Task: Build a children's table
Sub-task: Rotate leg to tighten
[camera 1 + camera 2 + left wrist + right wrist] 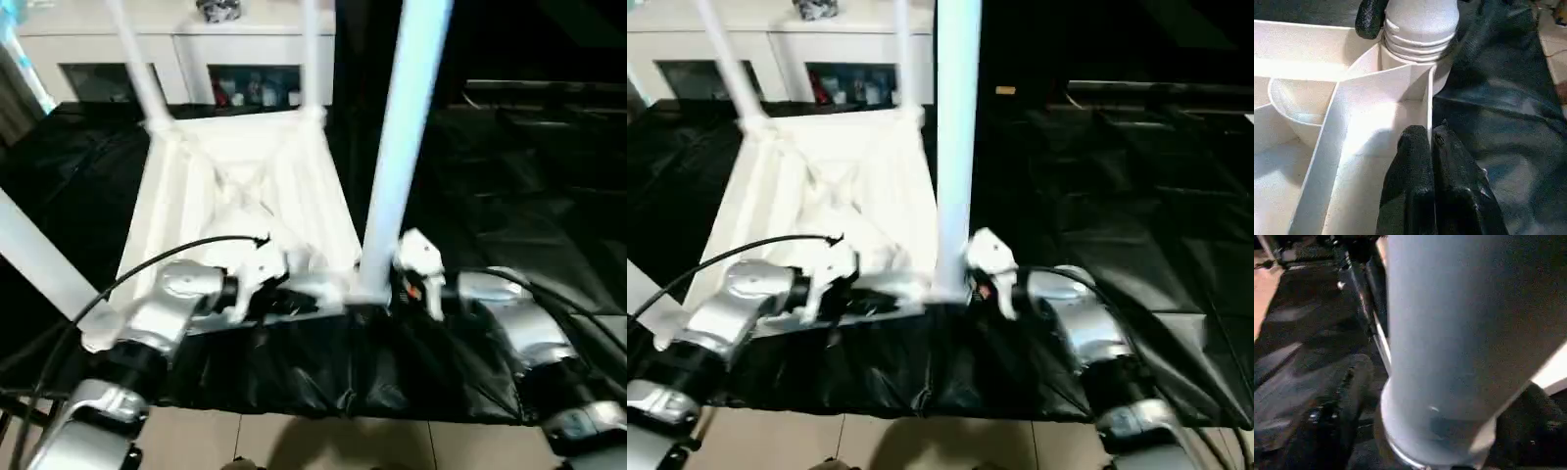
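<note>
The white tabletop (245,186) lies upside down on a black-covered surface, ribs facing up. Legs stand in its two far corner sockets (137,59) (310,54), and another leg (39,259) slants at the near left. At the near right corner a long white leg (402,147) stands upright, its threaded end (1420,29) in the socket. My right gripper (377,294) is shut on this leg near its base, one finger (1347,396) on each side. My left gripper (1430,139) is shut on the tabletop's thin rim wall just beside that corner.
A white cabinet (186,49) with glass doors stands behind the tabletop. Black sheeting (509,196) covers the work surface to the right and front. Pale floor tiles (294,441) show below the near edge. A black cable (147,264) arcs over my left forearm.
</note>
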Motion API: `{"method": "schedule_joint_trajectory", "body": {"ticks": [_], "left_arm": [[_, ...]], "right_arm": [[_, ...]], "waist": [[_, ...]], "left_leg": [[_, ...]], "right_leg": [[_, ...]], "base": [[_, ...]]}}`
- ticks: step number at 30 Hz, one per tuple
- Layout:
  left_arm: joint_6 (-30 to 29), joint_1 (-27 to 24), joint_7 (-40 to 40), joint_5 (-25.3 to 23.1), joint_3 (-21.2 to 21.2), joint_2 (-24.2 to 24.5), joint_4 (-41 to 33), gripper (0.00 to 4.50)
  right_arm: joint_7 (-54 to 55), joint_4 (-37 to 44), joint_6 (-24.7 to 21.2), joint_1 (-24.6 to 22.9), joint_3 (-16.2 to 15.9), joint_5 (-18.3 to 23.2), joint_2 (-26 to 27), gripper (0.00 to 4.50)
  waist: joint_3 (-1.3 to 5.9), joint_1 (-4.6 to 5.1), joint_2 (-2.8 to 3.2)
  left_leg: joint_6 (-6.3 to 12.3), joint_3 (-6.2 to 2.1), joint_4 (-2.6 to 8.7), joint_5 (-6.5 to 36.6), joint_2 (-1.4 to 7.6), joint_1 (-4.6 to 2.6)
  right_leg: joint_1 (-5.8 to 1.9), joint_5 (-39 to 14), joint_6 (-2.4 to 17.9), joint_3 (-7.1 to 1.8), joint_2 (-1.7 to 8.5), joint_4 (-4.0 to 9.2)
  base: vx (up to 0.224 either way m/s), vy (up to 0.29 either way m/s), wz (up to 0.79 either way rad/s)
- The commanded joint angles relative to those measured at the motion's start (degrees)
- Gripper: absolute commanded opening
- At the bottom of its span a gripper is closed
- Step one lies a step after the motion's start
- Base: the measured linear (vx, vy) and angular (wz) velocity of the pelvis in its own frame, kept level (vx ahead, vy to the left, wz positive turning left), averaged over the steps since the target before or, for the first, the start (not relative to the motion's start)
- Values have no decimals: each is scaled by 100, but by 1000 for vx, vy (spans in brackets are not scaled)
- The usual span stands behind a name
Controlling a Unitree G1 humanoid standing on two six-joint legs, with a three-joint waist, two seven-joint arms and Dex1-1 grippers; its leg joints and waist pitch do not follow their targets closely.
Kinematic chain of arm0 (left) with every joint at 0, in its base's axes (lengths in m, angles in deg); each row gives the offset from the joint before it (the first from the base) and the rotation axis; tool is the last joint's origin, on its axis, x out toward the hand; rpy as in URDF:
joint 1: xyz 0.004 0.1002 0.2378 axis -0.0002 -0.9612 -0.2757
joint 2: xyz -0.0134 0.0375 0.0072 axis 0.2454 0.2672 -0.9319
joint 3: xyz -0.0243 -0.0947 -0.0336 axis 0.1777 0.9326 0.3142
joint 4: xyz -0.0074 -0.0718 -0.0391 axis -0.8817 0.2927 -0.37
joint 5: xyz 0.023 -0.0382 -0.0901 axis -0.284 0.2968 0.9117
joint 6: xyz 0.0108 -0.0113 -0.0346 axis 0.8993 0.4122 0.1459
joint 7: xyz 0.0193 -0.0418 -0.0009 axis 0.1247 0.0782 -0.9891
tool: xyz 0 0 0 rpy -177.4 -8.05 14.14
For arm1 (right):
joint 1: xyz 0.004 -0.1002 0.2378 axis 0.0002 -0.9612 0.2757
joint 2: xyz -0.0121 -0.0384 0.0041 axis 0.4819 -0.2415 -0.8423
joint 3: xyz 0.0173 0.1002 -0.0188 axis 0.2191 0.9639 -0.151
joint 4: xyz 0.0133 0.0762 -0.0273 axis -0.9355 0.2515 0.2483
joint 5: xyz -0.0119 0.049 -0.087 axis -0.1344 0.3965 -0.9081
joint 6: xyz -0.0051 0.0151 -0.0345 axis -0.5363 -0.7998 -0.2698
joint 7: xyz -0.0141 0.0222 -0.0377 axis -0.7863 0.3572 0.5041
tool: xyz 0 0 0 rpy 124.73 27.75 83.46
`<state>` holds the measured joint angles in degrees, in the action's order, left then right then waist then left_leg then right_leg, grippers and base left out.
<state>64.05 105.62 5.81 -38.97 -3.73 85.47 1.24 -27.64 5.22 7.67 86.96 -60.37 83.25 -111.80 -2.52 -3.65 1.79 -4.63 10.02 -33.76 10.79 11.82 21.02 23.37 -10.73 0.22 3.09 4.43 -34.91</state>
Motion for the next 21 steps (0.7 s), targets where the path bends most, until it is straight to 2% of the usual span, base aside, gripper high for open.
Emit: {"method": "schedule_joint_trajectory", "body": {"ticks": [1,4,7,9,13,15,16,17,18,19,21], "left_arm": [[25,59,-239,268,11,37,-248,0],[23,61,-359,258,-15,110,-253,0],[-49,50,-451,253,-41,150,-272,0],[-99,42,-479,226,-19,147,-273,0],[-249,87,-43,-29,-60,66,-181,0],[-357,171,535,-218,-15,-114,-18,0],[-403,210,751,-255,10,-223,28,0],[-403,210,751,-255,10,-223,28,0],[-441,250,1008,-324,18,-340,67,0],[-473,288,1259,-398,21,-458,97,0],[-565,382,1767,-520,32,-741,157,0]], "right_arm": [[-329,95,-30,-29,-227,31,-45,319],[-468,47,18,-5,-257,22,-78,315],[-563,49,-5,-14,-262,32,-60,281],[-614,111,-69,-50,-299,75,-69,277],[-188,106,-243,-121,-205,50,112,269],[500,-25,-418,-112,-96,-122,343,268],[838,-103,-473,-111,-61,-224,458,267],[838,-103,-473,-111,-61,-224,458,267],[1370,-193,-611,-112,23,-312,690,267],[1669,-233,-702,-118,75,-352,824,266],[2303,-302,-927,-113,229,-347,1196,266]], "waist": [[334,-2,-83],[341,-9,-89],[343,-11,-89],[346,-12,-89],[336,-10,-83],[309,16,-100],[278,33,-91],[269,45,-100],[273,46,-102],[255,84,-100],[252,134,-114]], "left_leg": [[403,25,377,1032,125,-32],[395,21,373,1000,125,-34],[415,23,367,922,127,-31],[415,23,364,907,126,-32],[389,20,370,938,123,-33],[295,14,397,1127,122,-37],[185,3,425,1380,115,-52],[137,-1,427,1476,106,-64],[72,-14,427,1581,103,-86],[-17,-25,453,1606,93,-66],[-66,-42,462,1785,80,-88]], "right_leg": [[-309,-922,1394,-215,296,385],[-311,-894,1399,-214,299,375],[-314,-734,1452,-212,297,358],[-319,-693,1469,-211,295,353],[-318,-711,1485,-209,293,360],[-312,-1087,1395,-211,300,402],[-293,-1613,1268,-201,308,454],[-286,-1873,1187,-205,313,483],[-277,-2218,1059,-214,333,521],[-277,-2291,988,-217,315,527],[-265,-2589,826,-207,310,564]], "base": [[0,0,0],[0,0,0],[0,0,0],[0,0,0],[0,0,0],[0,0,0],[0,0,0],[0,0,0],[0,0,0],[0,0,0],[0,0,0]]}}
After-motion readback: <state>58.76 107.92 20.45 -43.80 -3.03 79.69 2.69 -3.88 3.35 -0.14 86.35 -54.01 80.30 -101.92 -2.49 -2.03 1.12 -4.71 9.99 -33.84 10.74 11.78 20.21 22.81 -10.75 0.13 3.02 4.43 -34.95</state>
